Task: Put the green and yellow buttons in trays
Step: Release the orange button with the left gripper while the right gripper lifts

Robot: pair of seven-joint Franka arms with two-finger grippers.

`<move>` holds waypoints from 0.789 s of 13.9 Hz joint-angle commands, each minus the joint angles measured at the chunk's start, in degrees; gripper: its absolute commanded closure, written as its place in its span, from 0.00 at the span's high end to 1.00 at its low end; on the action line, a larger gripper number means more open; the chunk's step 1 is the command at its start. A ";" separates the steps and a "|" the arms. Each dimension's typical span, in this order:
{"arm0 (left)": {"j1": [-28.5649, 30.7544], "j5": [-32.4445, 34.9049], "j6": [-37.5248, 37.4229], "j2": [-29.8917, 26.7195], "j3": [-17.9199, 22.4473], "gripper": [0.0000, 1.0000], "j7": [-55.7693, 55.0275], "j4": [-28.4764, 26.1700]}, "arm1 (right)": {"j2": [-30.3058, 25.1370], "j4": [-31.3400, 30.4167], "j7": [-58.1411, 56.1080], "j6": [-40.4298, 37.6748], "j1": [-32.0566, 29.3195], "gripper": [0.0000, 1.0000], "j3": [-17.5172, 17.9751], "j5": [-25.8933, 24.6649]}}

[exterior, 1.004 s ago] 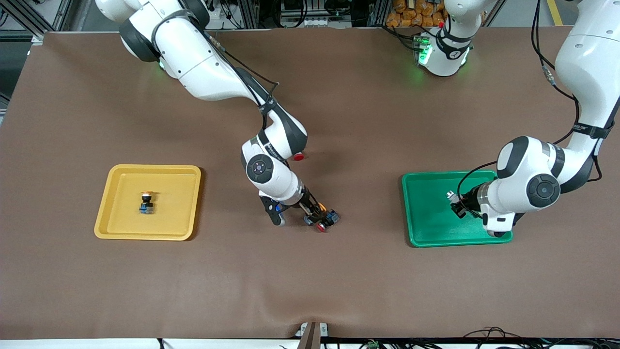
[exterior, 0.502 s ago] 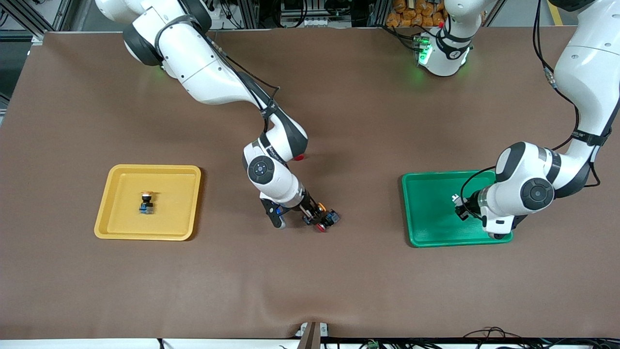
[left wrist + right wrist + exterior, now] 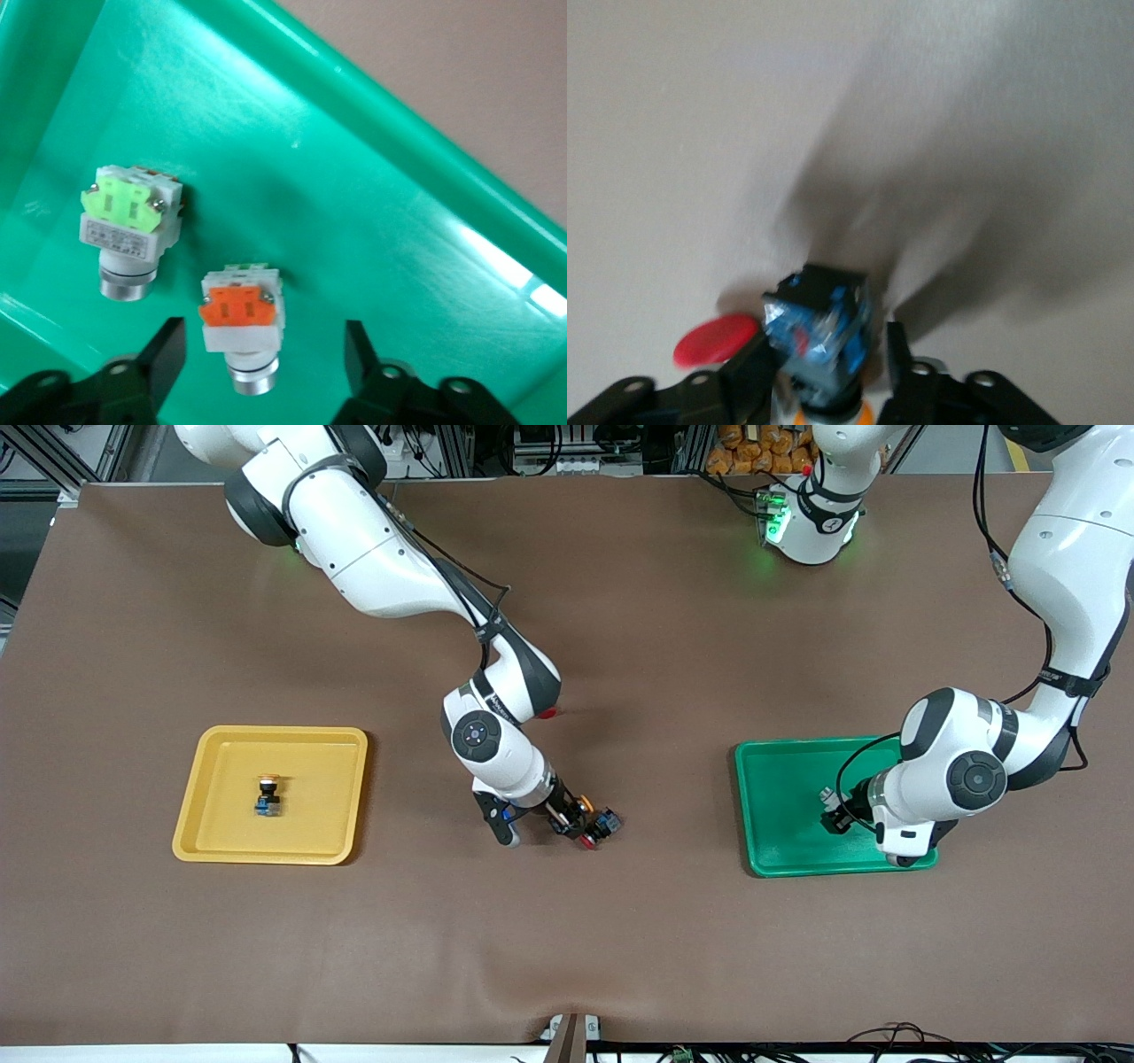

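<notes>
Now our left gripper sits low over the green tray, its fingers spread apart around the orange-blocked silver button, which lies on the tray floor beside the green-blocked one; a second ago that button was still carried above the tray, so we judge the drop just made and both silver buttons delivered. Our right gripper is down at mid-bench, fingers still apart around the yellow-capped black-and-blue button, a red-capped switch lying just beside it. It has barely shifted over the last second, so we take the grasp as not yet made. The yellow tray already holds one yellow-capped button; carrying this one there should finish the sorting.
</notes>
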 commanded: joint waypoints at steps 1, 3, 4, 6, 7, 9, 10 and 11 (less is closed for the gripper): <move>-0.63 0.97 -0.39 -1.50 -0.81 1.00 0.48 1.33 | 1.68 1.05 0.53 0.51 -0.82 0.75 -0.19 -1.47; -0.19 0.88 -1.36 -2.99 -2.56 1.00 0.48 1.24 | 1.85 1.05 0.61 0.69 -1.00 0.75 -0.19 -1.47; -0.02 0.88 -2.75 -4.30 -3.44 1.00 0.74 1.24 | 2.20 0.96 0.61 0.86 -0.56 0.69 -0.28 -1.56; 0.25 0.62 -5.31 -7.20 -5.28 1.00 2.84 1.33 | 1.94 0.87 0.26 0.69 -1.08 0.19 -0.19 -2.96; 0.25 0.44 -6.36 -8.61 -5.99 1.00 3.99 1.42 | 1.94 0.87 0.26 0.43 -1.08 0.05 -0.19 -3.75; 0.25 0.27 -7.95 -11.51 -7.92 1.00 4.79 1.33 | 0.72 0.87 0.00 -0.71 -1.43 0.00 -0.19 -4.37; 0.34 0.27 -9.43 -13.00 -8.63 1.00 5.49 1.42 | -0.60 0.87 -0.35 -4.20 -2.39 0.00 -0.19 -4.72; 0.34 0.27 -11.28 -14.06 -9.76 1.00 6.62 1.85 | -1.91 1.05 -2.62 -9.71 -4.58 0.00 -0.02 -4.90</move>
